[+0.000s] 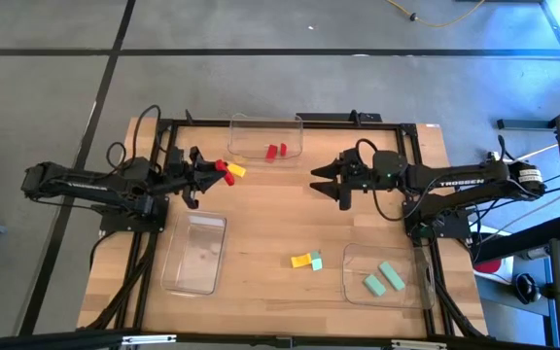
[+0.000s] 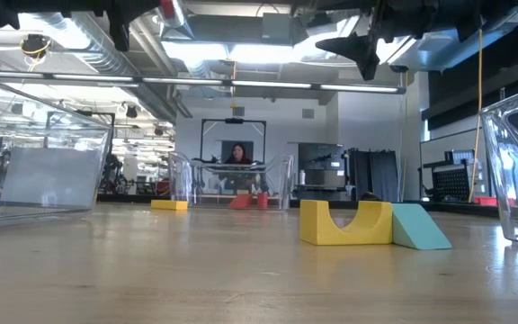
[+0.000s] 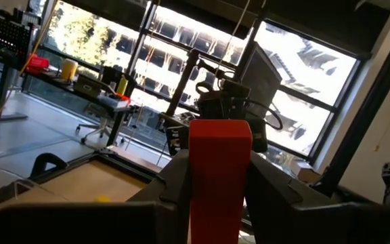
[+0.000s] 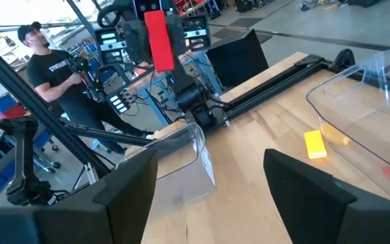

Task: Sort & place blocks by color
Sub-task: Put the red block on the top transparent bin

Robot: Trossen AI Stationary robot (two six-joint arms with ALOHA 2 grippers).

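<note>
My left gripper [image 1: 216, 171] hangs above the table's far left part, shut on a red bar block [image 3: 220, 169], which also shows in the right wrist view [image 4: 156, 39]. A yellow block [image 1: 236, 172] lies flat on the table just beyond it. Two red blocks [image 1: 276, 151] sit in the far clear tray [image 1: 265, 122]. A yellow arch block [image 2: 344, 222] and a teal wedge [image 2: 419, 228] rest side by side on the wood. Two teal blocks [image 1: 383, 278] lie in the near right tray [image 1: 350, 255]. My right gripper [image 1: 321, 181] is open, in the air right of centre. My left gripper pinches the red bar block between its two fingers [image 3: 171, 179], one on each long side face [image 3: 202, 183]. The fingers come level from the table's left. The bar is lifted clear of the table, and its free end [image 3: 220, 132] sticks out past the fingertips.
A clear tray [image 1: 194, 255] with no block in it stands at the near left. Bare wood lies in the table's middle between the trays. Black frame rails [image 1: 290, 122] run along the table's edges. A person [image 4: 59, 68] stands beyond the table's left side.
</note>
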